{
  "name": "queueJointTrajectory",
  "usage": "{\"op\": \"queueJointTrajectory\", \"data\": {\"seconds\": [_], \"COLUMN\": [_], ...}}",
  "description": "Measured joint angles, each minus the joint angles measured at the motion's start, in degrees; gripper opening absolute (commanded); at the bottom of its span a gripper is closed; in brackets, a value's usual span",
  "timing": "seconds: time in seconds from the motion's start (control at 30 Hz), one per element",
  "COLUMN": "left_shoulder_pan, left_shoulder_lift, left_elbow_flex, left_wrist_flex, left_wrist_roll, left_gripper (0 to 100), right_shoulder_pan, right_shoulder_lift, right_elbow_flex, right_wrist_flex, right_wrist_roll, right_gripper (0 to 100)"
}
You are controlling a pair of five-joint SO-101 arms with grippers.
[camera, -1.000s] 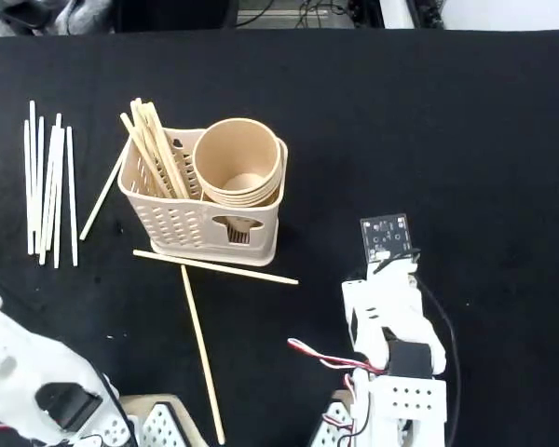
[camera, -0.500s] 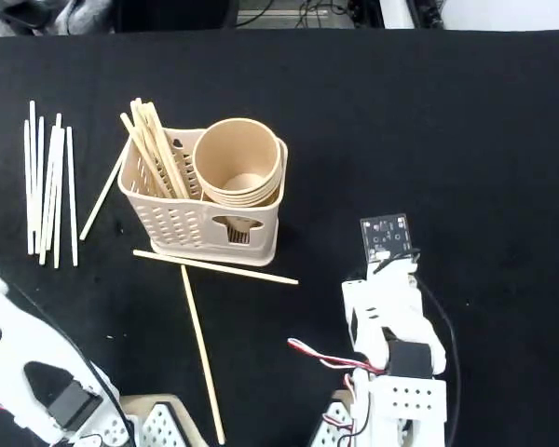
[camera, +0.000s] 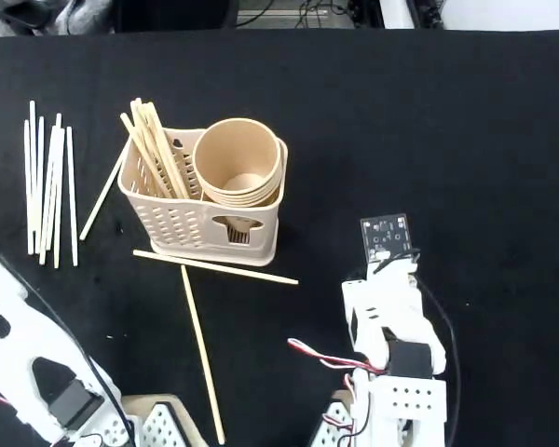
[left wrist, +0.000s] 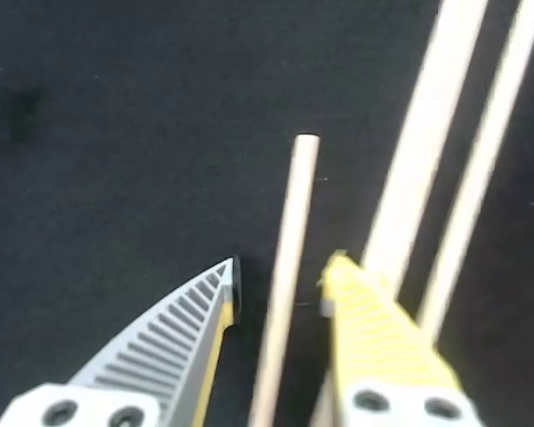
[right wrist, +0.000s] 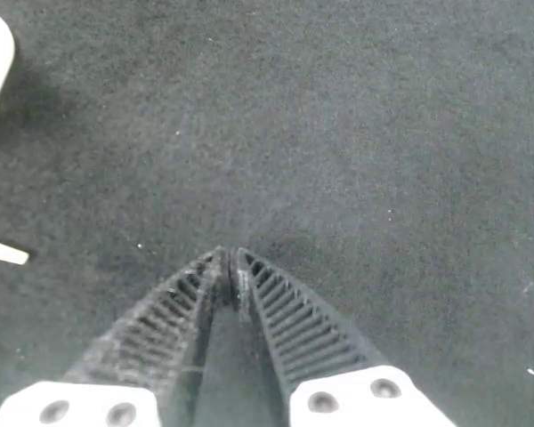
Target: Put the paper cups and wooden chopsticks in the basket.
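The beige basket (camera: 197,223) stands left of the table's middle and holds stacked paper cups (camera: 238,163) and a bundle of wooden chopsticks (camera: 154,144). Several loose chopsticks (camera: 47,186) lie in a row at the far left. Two more chopsticks (camera: 214,267) (camera: 202,354) lie in front of the basket. My left gripper (left wrist: 282,267) is open low over the black table, its fingers either side of one chopstick (left wrist: 289,213), with two others (left wrist: 418,160) beside it. My right gripper (right wrist: 230,260) is shut on nothing above bare cloth.
The left arm (camera: 19,363) runs up the table's front-left corner to the left edge. The right arm (camera: 391,317) is folded near the front, right of the basket. One chopstick (camera: 102,200) leans against the basket's left side. A chopstick end (right wrist: 0,253) lies near the right gripper.
The left arm has swung farther out along the table's left edge toward the loose chopsticks. The right arm, the basket and the chopsticks have not moved.
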Motion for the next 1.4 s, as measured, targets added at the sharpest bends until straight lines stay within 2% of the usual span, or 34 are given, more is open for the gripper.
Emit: {"op": "queueJointTrajectory", "data": {"seconds": [0.27, 0.43, 0.6, 0.73, 0.83, 1.0, 1.17, 1.27, 1.4], "left_shoulder_pan": [0.2, -1.1, -1.2, -2.9, -3.3, -1.8, 7.3, 13.6, 21.2], "left_shoulder_lift": [0.1, -0.8, -11.5, -23.4, -34.1, -56.4, -84.0, -100.5, -118.1], "left_elbow_flex": [-0.4, -3.8, -3.8, 0.0, 10.1, 35.5, 56.8, 67.3, 84.9], "left_wrist_flex": [1.0, 9.8, 20.4, 22.2, 22.4, 22.5, 21.3, 14.7, 0.4], "left_wrist_roll": [0.0, 0.0, 2.6, 6.1, 5.9, 3.9, 3.7, 6.2, 10.0], "left_gripper": [3, 3, 3, 3, 3, 3, 3, 3, 3], "right_shoulder_pan": [0.0, 0.0, 0.0, 0.0, 0.0, 0.0, 0.0, 0.1, 0.3], "right_shoulder_lift": [0.0, 0.0, 0.0, 0.0, 0.0, 0.0, 0.0, 0.0, 0.0], "right_elbow_flex": [0.0, 0.0, 0.0, 0.0, 0.0, 0.0, 0.0, 0.0, 0.0], "right_wrist_flex": [0.0, 0.0, 0.0, 0.0, 0.0, 0.0, 0.0, 0.0, 0.0], "right_wrist_roll": [0.0, 0.0, 0.0, 0.0, 0.0, 0.0, 0.0, 0.0, 0.0], "right_gripper": [1.5, 1.5, 1.5, 1.5, 1.5, 1.5, 1.5, 1.5, 1.5]}}
